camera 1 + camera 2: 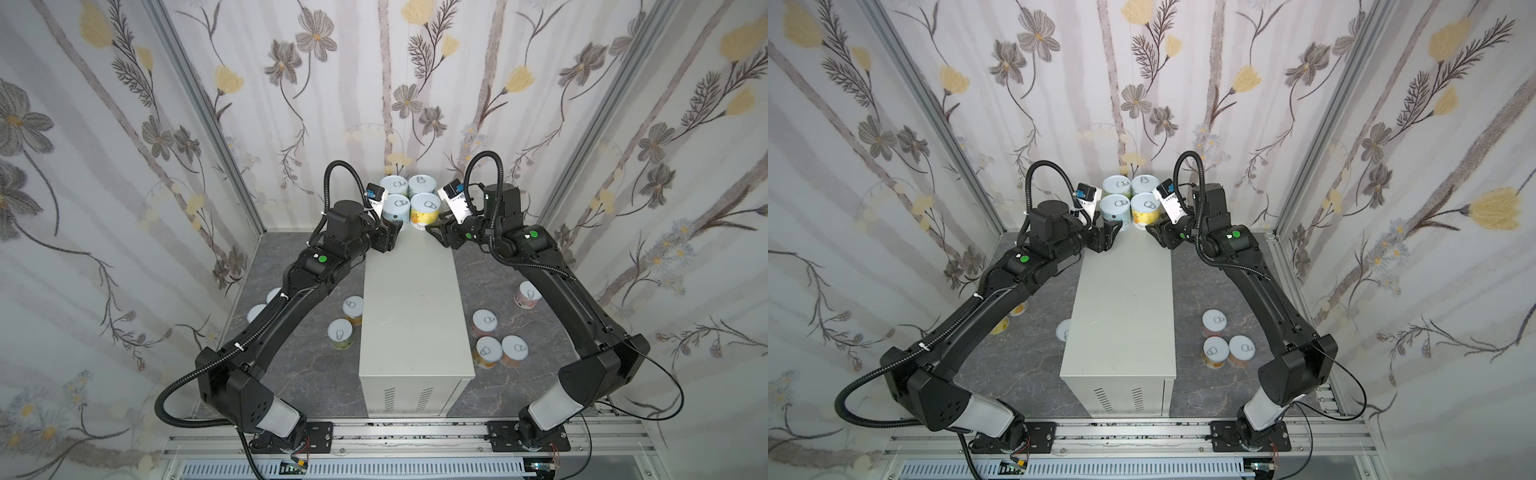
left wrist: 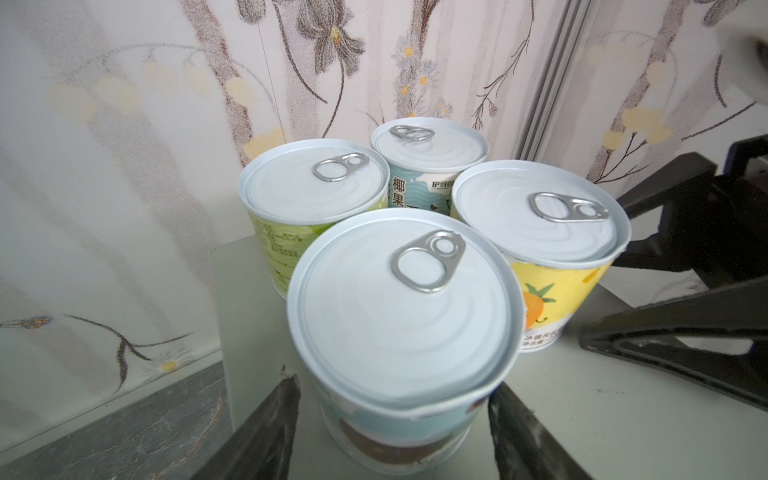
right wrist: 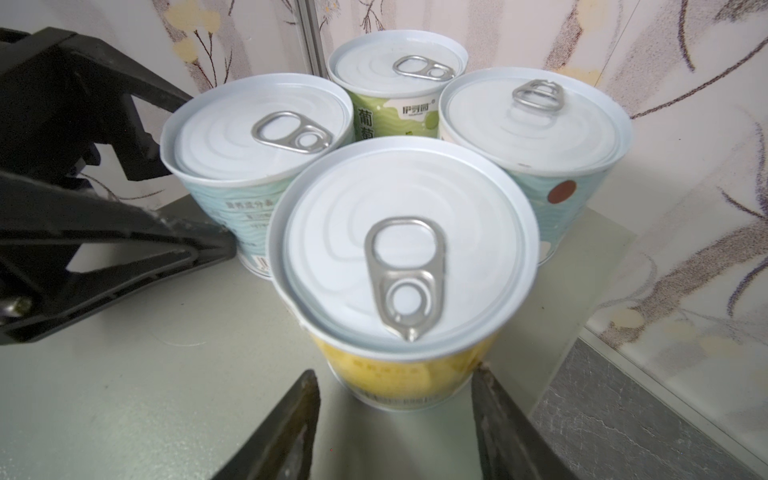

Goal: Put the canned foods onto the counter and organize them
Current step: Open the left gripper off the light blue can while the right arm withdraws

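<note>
The pale blue can [image 1: 395, 209] and the yellow can [image 1: 425, 211] stand side by side at the far end of the counter [image 1: 411, 299]. A green can [image 1: 395, 185] and a second blue can [image 1: 422, 185] touch them from behind, close to the flowered wall [image 1: 374, 104]. All four are upright, axes vertical, white lids and pull-tabs up. The left gripper [image 2: 393, 386] straddles the pale blue can with its fingers spread, a sliver of counter showing on either side. The right gripper [image 3: 394, 372] flanks the yellow can so closely that I cannot tell whether it pinches it. The two grippers face each other across the front pair. The counter runs lengthwise from the rail [image 1: 415, 432] toward the wall, vent slots on its near end. Eight more cans [image 1: 485, 323] stand on the dark floor [image 1: 316, 374], four on each side, and the left arm [image 1: 291, 299] partly covers two of them.
</note>
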Controlling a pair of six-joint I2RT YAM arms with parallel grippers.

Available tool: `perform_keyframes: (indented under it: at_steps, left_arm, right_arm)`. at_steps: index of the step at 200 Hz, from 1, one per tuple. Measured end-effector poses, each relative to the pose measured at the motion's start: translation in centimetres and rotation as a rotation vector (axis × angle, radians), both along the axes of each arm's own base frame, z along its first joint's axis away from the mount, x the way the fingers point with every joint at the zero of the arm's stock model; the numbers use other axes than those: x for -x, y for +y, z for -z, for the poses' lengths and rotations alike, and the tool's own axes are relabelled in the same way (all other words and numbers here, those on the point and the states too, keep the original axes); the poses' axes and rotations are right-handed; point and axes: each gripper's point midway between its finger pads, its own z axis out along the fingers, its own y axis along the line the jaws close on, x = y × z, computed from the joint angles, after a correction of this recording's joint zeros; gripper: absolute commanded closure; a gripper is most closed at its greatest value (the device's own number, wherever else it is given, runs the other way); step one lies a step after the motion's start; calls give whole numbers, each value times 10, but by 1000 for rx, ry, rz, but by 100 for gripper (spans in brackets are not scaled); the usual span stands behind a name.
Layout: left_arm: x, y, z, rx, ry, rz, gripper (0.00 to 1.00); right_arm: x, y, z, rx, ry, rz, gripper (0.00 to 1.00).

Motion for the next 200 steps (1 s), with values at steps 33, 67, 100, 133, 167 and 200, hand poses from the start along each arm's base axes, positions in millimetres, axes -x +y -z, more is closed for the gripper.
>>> perform_keyframes:
  at_steps: [33,67,100,133,167,200]
  left_arm:
    - [-2,-1,0,-4,-1,0,29]
    - [-3,-1,2,-9,0,-4,29]
    - [-6,-2,4,-17,2,-7,29]
    - [-8,-3,4,-23,-2,-6,29]
    - [-10,-4,5,-24,0,-6,29]
    - [-10,-4,4,-25,0,-7,25]
  right_arm:
    - [0,0,0,2,-2,-1,41]
    - [-1,0,2,8,-3,-4,41]
    - [-2,-1,3,10,-2,-4,40]
    - [-2,-2,3,3,1,-13,40]
    - [-4,-3,5,0,6,-15,40]
    - [-6,-3,9,-4,12,-21,37]
